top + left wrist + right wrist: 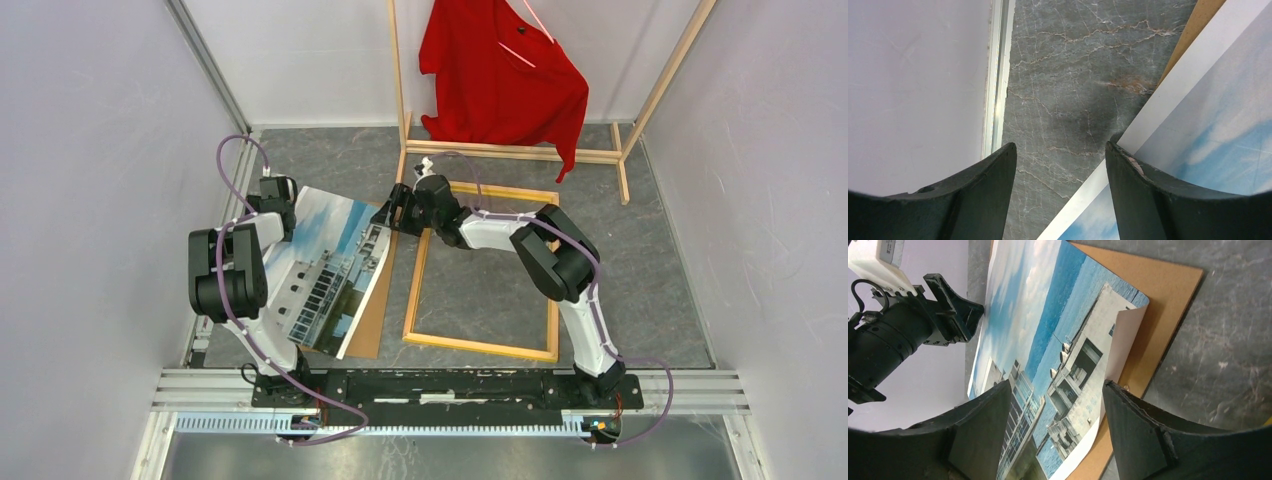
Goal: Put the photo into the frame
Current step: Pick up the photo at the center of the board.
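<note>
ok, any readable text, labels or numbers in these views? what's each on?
No text is readable in any view.
Grey sticker on the white box, top left corner of the right wrist view: too blurred to read.
Dark tag at the collar of the red shirt: too small to read.
The photo and the frame: no lettering visible.
</note>
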Robot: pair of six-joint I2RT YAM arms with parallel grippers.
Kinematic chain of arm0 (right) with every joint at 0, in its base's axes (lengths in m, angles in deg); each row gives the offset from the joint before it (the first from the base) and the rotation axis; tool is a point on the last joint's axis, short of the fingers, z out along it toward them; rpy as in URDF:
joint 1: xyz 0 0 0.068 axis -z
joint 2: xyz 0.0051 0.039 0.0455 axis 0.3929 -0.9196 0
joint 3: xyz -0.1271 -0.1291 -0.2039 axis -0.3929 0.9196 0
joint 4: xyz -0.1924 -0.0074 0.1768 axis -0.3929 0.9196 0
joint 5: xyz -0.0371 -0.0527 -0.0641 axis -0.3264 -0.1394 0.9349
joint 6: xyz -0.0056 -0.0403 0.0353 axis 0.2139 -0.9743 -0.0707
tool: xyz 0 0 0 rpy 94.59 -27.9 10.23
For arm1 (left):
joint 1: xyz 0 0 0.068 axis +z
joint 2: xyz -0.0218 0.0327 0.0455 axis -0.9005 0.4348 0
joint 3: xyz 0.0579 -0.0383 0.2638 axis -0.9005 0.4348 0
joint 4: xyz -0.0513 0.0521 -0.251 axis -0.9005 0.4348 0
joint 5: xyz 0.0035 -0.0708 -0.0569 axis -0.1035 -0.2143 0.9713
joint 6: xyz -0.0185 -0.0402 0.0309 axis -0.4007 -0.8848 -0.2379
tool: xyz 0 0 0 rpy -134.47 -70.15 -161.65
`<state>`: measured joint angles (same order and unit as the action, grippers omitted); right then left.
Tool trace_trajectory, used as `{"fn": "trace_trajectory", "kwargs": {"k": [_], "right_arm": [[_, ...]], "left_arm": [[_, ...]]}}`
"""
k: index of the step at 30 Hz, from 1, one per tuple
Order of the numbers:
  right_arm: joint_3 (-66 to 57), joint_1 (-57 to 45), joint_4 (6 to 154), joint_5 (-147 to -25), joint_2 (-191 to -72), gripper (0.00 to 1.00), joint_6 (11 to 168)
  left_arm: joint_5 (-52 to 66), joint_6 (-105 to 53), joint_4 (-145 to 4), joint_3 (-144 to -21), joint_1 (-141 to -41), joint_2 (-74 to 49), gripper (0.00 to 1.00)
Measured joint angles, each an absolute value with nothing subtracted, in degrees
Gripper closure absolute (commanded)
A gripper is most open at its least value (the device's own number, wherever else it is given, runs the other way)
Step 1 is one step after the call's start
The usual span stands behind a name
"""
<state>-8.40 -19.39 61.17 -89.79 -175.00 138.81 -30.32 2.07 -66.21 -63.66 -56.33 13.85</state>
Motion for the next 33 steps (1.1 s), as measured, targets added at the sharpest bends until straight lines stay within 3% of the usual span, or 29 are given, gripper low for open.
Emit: {"fn": "trace_trajectory", "kwargs": {"k": [6,11,18,26,33], "right_arm": [[-11.3,-18.2,61.0,-93.0,-177.9,0.33,138.1],[-11.5,-18.1,63.0,-92.8,-178.3,0.2,137.5],[-12.1,-18.1,65.5,-90.8,-178.0,0.21,134.5],[-13.0,-18.1,67.6,-90.7,-178.1,0.35,134.0],[-13.1,-18.1,67.9,-90.4,-179.1,0.63,135.0]], "left_arm": [[-30.4,2.1,-66.5,-63.6,-56.3,13.8,0.27],[-30.4,2.1,-66.5,-63.6,-56.3,13.8,0.27],[-30.3,2.1,-66.5,-63.6,-56.3,13.8,0.28],[-30.3,2.1,-66.4,-63.6,-56.3,13.8,0.28],[-30.2,2.1,-66.2,-63.7,-56.3,13.8,0.28]]}}
